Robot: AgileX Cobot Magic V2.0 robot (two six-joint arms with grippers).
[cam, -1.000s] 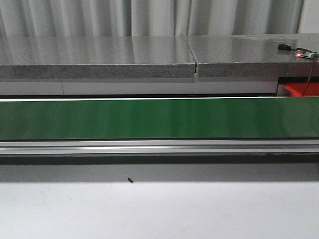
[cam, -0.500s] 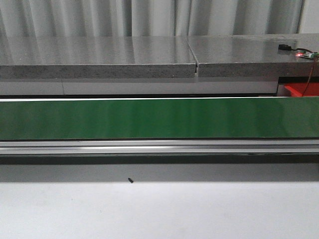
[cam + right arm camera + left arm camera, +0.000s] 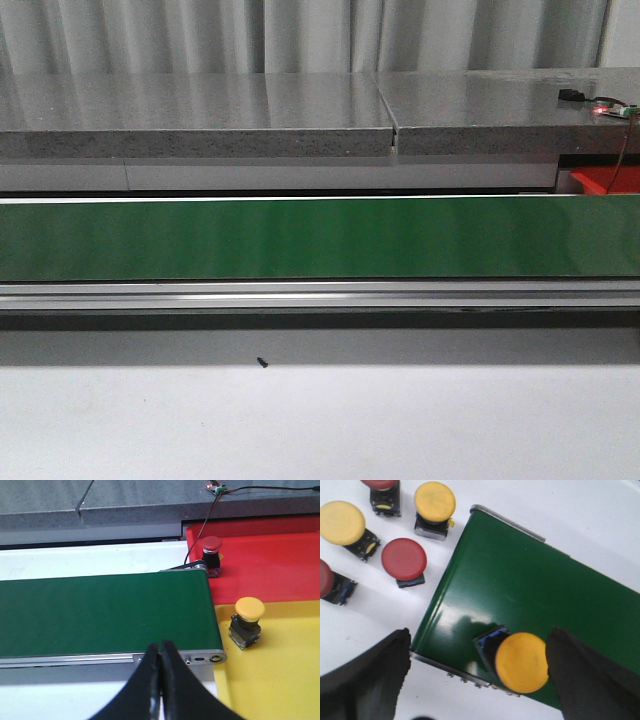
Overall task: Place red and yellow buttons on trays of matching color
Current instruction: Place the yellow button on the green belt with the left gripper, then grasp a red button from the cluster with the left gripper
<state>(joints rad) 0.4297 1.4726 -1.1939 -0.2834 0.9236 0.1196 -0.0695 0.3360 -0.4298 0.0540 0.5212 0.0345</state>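
**Conveyor station: buttons seen only from the wrists**

Front view: a bare green conveyor belt (image 3: 300,238) crosses the frame, a grey stone ledge (image 3: 200,115) behind it, a white surface (image 3: 320,420) in front. A corner of the red tray (image 3: 603,181) shows at far right. Neither arm nor any button appears here.

Left wrist view: the left hand (image 3: 480,675) is spread wide over the belt's end; a yellow button (image 3: 520,661) lies on the belt between its fingers, untouched. Off the belt, on the white surface, stand more red and yellow buttons, among them a red button (image 3: 404,560).

Right wrist view: the right hand (image 3: 160,672) is closed tight, empty, near the belt's other end. One red-capped button (image 3: 211,552) stands on the red tray, one yellow-capped button (image 3: 247,621) on the yellow tray (image 3: 280,680).
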